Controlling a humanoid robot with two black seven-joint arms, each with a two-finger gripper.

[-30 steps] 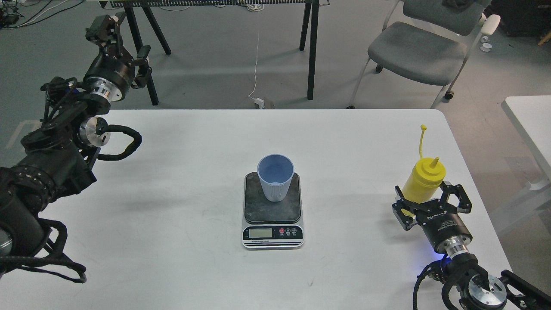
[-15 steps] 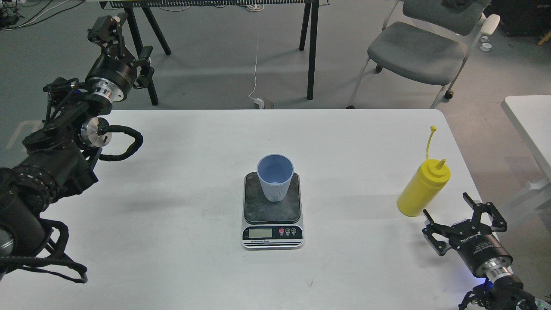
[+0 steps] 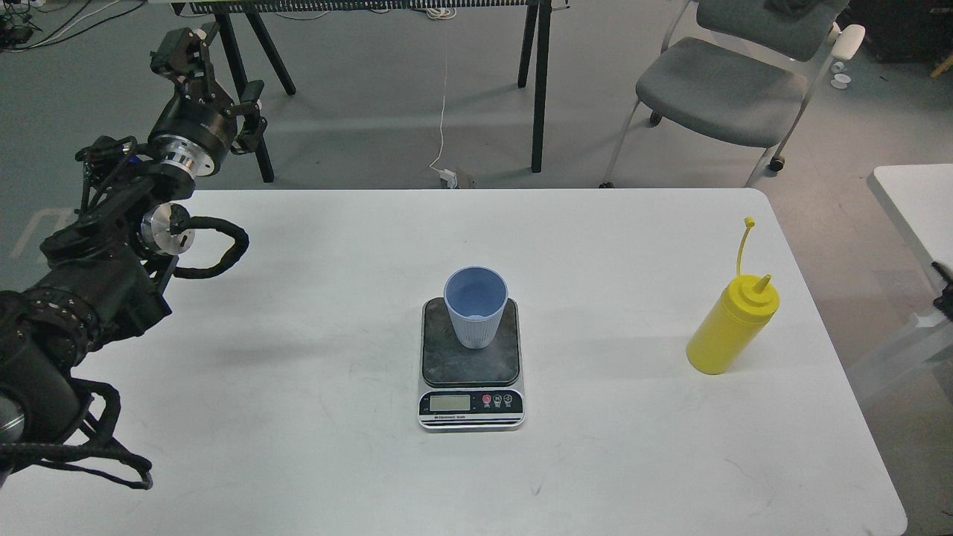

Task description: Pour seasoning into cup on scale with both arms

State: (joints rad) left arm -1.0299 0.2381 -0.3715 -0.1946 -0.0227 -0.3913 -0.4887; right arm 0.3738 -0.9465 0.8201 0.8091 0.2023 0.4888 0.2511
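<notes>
The light blue cup [image 3: 476,305] stands upright on the dark platform of the scale [image 3: 471,372] at the table's middle. The yellow seasoning bottle [image 3: 732,326] stands on its own near the table's right edge, leaning slightly right, with its cap strap sticking up. My left gripper [image 3: 214,78] is raised past the table's far left corner, open and empty, far from the cup. My right gripper is out of view. Only a dark sliver [image 3: 945,290] shows at the right edge.
The white table [image 3: 298,335] carries only the scale, cup and bottle. A grey chair [image 3: 737,82] and black trestle legs [image 3: 540,82] stand on the floor behind it. A second white table [image 3: 916,201] sits to the right.
My right gripper, open around the bottle a second ago, let it go, drew back to the lower right and has left the view. The bottle stays standing. The left arm barely moved.
</notes>
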